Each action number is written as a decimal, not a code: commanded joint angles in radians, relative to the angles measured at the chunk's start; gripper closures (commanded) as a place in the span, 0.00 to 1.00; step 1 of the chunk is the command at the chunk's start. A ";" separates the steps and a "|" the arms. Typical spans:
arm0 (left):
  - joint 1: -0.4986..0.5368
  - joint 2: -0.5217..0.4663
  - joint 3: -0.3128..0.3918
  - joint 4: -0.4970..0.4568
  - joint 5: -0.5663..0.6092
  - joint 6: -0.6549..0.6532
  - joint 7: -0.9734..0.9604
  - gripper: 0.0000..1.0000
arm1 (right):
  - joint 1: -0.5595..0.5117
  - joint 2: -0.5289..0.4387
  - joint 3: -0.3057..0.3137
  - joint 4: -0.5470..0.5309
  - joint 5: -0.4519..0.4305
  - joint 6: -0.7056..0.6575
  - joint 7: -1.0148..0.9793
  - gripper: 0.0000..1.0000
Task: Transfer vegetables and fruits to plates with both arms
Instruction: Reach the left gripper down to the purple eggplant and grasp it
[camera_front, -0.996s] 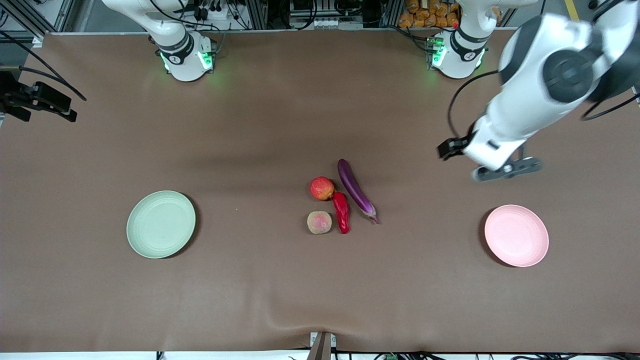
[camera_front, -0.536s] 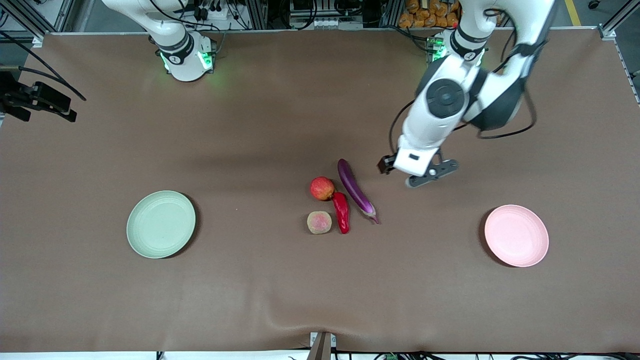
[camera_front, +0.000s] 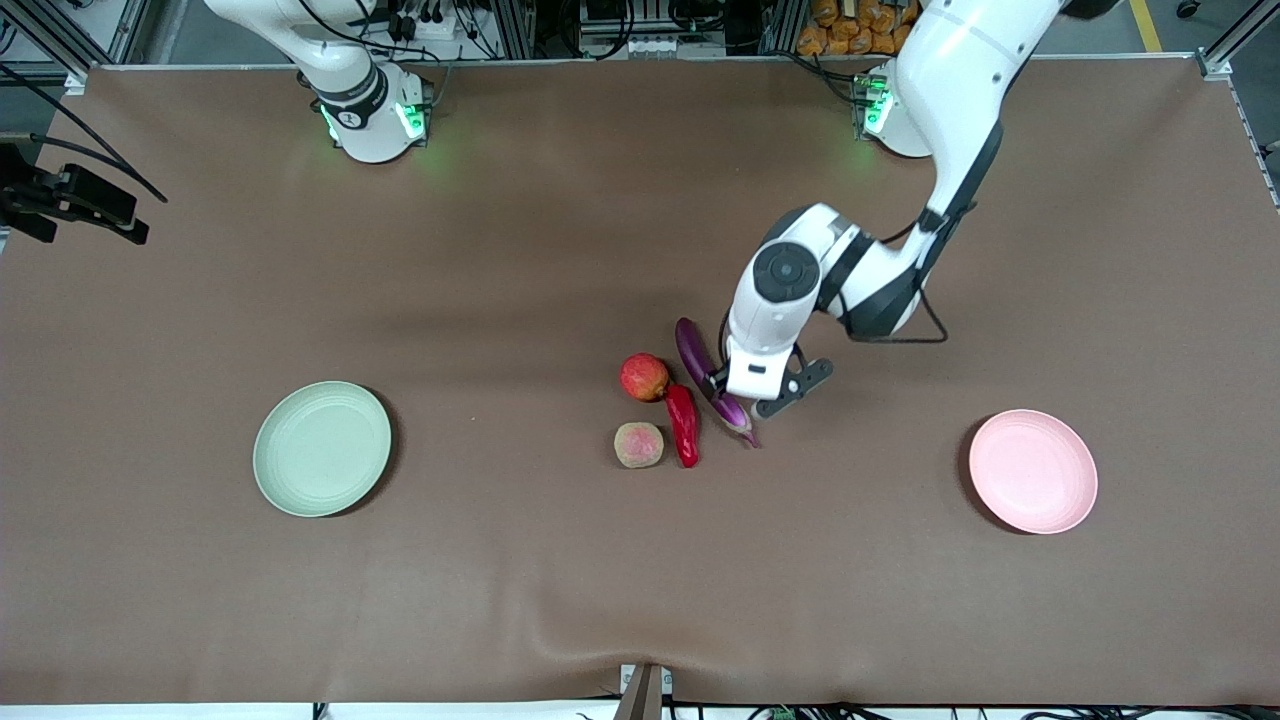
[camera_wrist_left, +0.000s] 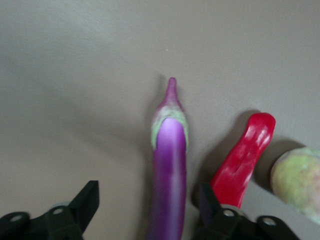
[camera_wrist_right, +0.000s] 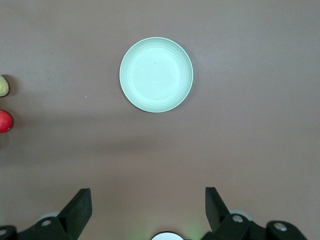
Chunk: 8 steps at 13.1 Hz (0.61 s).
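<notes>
Front view: both plates are seen bare, so nothing has been moved yet. The pale green round plate lies at nine o'clock from the food, the pale pink round plate at three o'clock. In the middle of the brown worktop lie the long shiny purple eggplant, the shiny red chili pepper, the round red-yellow apple and the dull pinkish-tan round fruit.

Left wrist view: the left gripper is held low over the eggplant, jaws wide open on either side of it, nothing gripped.

Right wrist view: the right gripper is kept waiting high over the worktop near the green plate, jaws wide open and empty.

All four pieces are judged still to be moved.
</notes>
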 joint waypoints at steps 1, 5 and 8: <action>-0.028 0.086 0.010 0.094 0.025 -0.011 -0.037 0.21 | -0.015 -0.028 0.007 -0.025 0.015 0.000 -0.016 0.00; -0.036 0.132 0.011 0.101 0.025 0.007 -0.036 0.29 | -0.015 -0.028 0.007 -0.025 0.017 0.000 -0.016 0.00; -0.034 0.143 0.013 0.101 0.066 0.018 -0.030 1.00 | -0.015 -0.028 0.007 -0.027 0.015 0.000 -0.016 0.00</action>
